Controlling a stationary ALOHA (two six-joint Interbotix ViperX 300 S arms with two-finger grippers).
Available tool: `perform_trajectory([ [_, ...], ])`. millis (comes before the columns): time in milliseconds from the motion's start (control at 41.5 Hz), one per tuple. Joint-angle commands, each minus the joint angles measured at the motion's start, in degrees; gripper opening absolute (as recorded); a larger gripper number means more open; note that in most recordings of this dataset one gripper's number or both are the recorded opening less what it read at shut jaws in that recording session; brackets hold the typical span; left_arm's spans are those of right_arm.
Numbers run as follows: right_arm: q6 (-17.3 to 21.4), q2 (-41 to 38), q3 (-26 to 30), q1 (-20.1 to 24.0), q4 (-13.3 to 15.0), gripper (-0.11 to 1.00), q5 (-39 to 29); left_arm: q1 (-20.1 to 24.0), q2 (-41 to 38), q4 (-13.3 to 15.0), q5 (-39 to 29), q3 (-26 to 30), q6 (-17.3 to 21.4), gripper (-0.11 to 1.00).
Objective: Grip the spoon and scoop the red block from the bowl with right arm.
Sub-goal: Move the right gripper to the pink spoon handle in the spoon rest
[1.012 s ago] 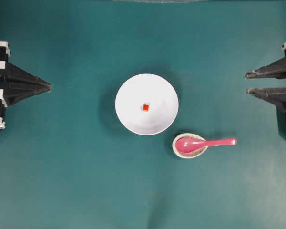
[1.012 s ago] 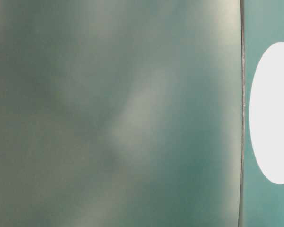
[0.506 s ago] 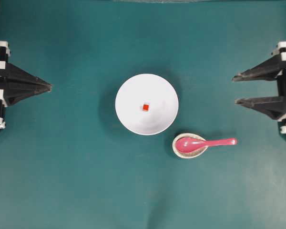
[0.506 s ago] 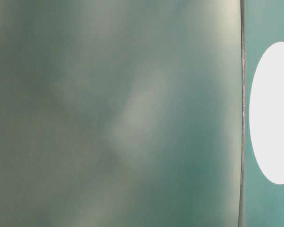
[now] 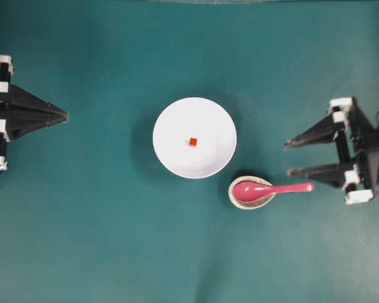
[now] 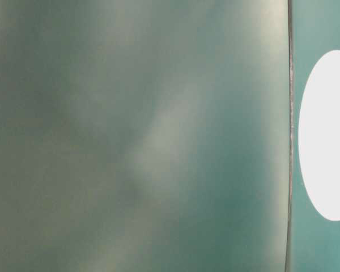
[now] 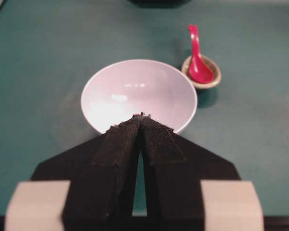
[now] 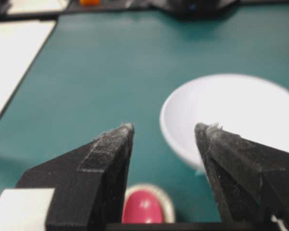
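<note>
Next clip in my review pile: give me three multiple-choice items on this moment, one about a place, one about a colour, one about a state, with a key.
1. Where does the spoon's scoop lie?
A. in the small speckled dish
B. in the white bowl
C. on the bare table

2. What colour is the block in the bowl?
A. blue
B. red
C. yellow

3. How does the right gripper stand?
A. shut on the spoon
B. shut and empty
C. open and empty

Key: 1 A, the overhead view shows the scoop resting in the dish, the handle pointing toward the right gripper. 2 B, a small red cube sits near the bowl's middle. 3 C, its fingers stand well apart with nothing between them.
</note>
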State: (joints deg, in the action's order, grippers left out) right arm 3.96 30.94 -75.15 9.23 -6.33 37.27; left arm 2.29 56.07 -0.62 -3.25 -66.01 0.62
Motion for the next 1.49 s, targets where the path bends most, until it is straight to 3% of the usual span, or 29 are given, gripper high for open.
perform_trajectory([
  [0, 0.0, -4.75, -0.79, 2.9, -3.08, 0.59, 7.38, 0.18, -0.18, -0.18, 0.26, 1.67, 0.35, 0.0],
  [241, -0.09, -19.07, -2.9, 10.2, -11.43, 0.59, 20.83, 0.09, -0.18, -0.18, 0.26, 1.67, 1.05, 0.0],
  [506, -0.09, -31.2, -2.81, 15.47, -16.79, 0.59, 26.1, 0.09, -0.18, -0.18, 0.26, 1.67, 1.05, 0.0],
  [915, -0.09, -38.06, -2.9, 17.58, -18.37, 0.58, 26.98, 0.18, -0.18, -0.18, 0.09, 1.67, 1.05, 0.0],
  [1469, -0.09, -38.58, -1.67, 17.58, -18.46, 0.58, 23.47, 0.09, -0.09, -0.18, 0.09, 1.76, 1.05, 0.0],
])
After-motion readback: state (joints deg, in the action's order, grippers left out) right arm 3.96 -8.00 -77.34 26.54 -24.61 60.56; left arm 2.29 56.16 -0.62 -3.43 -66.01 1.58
